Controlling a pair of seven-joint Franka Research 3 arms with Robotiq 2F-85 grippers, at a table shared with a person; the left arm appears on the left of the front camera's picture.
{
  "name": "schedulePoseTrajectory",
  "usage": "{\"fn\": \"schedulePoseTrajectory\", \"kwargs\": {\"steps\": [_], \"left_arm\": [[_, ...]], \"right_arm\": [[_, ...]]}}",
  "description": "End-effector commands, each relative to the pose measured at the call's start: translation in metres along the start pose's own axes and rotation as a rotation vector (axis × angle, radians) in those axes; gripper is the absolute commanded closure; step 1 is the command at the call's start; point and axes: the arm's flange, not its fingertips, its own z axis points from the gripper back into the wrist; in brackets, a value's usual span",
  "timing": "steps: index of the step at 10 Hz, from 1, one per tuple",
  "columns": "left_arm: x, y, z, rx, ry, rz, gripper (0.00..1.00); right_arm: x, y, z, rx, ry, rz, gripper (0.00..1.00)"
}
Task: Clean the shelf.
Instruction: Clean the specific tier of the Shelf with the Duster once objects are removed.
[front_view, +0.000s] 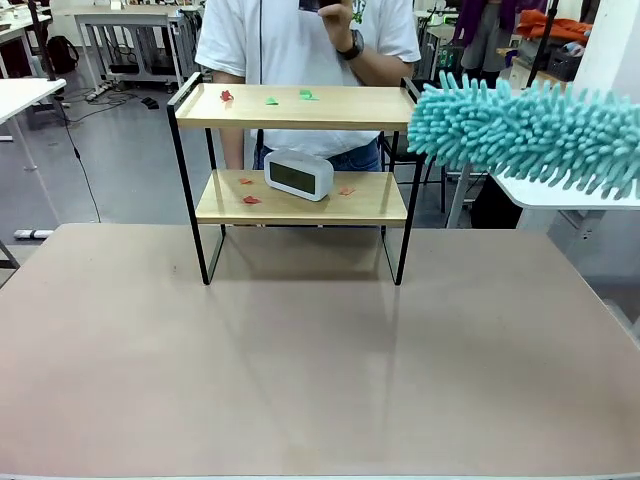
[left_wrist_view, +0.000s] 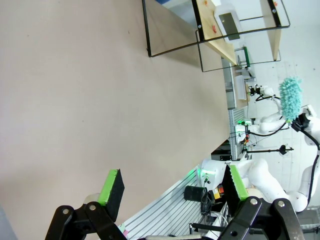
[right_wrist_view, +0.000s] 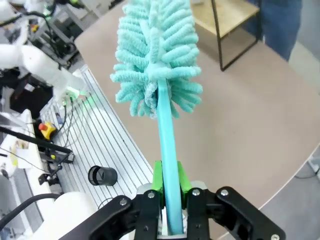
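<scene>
The right gripper (right_wrist_view: 169, 178) is closed tight on the thin handle (right_wrist_view: 166, 145) of a turquoise duster (front_view: 530, 135), with the green pads pressing it from both sides. The fluffy head of the duster is in the air, on the right of the shelf (front_view: 295, 165) and at the height of its upper board. In the front view its tip overlaps the upper right corner of the shelf, but the left wrist view shows it apart from the shelf, on the robot's side.

The left gripper (left_wrist_view: 173, 186) has its jaws wide apart and holds nothing. It hangs above the table (front_view: 300, 380), well in front of the shelf.

The shelf stands upright on the far part of the table, about in the middle. On its upper board lie three small scraps, one red scrap (front_view: 226, 96) on the left and two green scraps (front_view: 307, 95) toward the middle. On the lower board stands a white clock (front_view: 298, 174), a little left of the middle, with a few red and orange scraps (front_view: 251, 199) beside it on both sides.

Just behind the shelf stands a person (front_view: 290, 45) in a white shirt, with one hand (front_view: 335, 15) raised and a dark watch on its wrist
</scene>
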Motion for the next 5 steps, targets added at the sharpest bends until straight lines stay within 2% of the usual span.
{"fn": "schedulePoseTrajectory", "kwargs": {"steps": [1,2,5], "left_arm": [[0.002,-0.001,-0.001,-0.025,-0.016,-0.026,0.00],[0.002,-0.001,-0.001,-0.025,-0.016,-0.026,0.00],[0.002,-0.001,-0.001,-0.025,-0.016,-0.026,0.00]], "right_arm": [[0.029,0.022,-0.001,0.006,-0.011,0.089,1.00],[0.049,0.033,-0.010,-0.015,-0.014,0.096,1.00],[0.115,0.046,-0.052,0.024,-0.015,0.085,1.00]]}}
